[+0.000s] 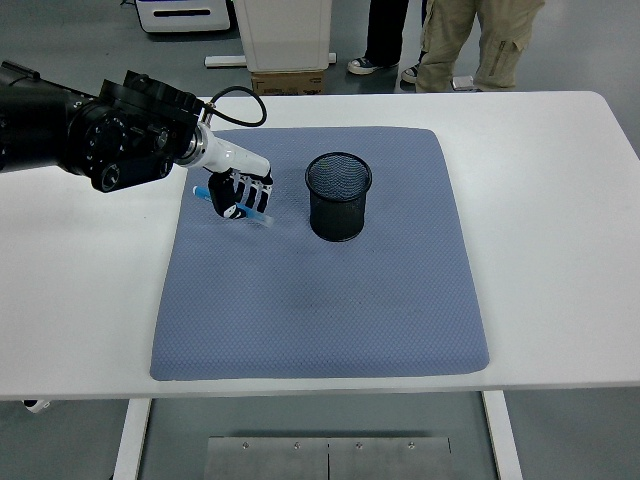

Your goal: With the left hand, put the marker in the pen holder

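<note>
head view | L hand fingers curled round blue marker, prob. lifted off mat | pen holder just beside

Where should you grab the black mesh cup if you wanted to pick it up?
Probably by the rim of the pen holder, coming straight down from above. It stands upright with its mouth open and nothing inside, so fingers could likely pinch the wall at the top edge.

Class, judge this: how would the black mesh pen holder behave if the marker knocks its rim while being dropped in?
The pen holder looks like thin wire mesh and empty, so probably light. Standing upright and taller than wide, it might tip or slide. The padded blue mat beneath likely limits sliding.
</note>
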### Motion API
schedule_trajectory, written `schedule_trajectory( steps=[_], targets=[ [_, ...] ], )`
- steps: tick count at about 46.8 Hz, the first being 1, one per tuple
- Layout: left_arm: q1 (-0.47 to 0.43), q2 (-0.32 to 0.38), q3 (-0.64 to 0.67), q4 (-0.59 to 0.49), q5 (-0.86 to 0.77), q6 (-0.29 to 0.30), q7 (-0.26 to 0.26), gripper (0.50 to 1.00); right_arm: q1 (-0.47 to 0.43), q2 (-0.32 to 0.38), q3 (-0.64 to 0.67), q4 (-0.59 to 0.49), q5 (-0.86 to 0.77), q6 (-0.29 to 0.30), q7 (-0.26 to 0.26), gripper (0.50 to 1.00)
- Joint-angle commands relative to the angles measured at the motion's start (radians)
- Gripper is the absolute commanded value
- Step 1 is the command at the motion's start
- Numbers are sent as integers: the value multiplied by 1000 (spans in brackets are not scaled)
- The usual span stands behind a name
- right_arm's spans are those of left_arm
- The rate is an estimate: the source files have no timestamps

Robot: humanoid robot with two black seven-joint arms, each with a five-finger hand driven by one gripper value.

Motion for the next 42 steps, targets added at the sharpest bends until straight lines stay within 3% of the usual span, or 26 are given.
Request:
schedule_trajectory(
  steps=[1, 24, 42],
  targets=[
    [-13, 11, 0, 0, 0, -10, -5, 500, 0, 0, 0, 0, 0, 0, 0, 1000],
    [-85, 41, -48, 4, -5, -45, -9, 500, 0, 0, 0, 0, 0, 0, 0, 1000],
    [-110, 41, -172, 14, -14, -71, -11, 500, 0, 0, 0, 0, 0, 0, 0, 1000]
  ],
)
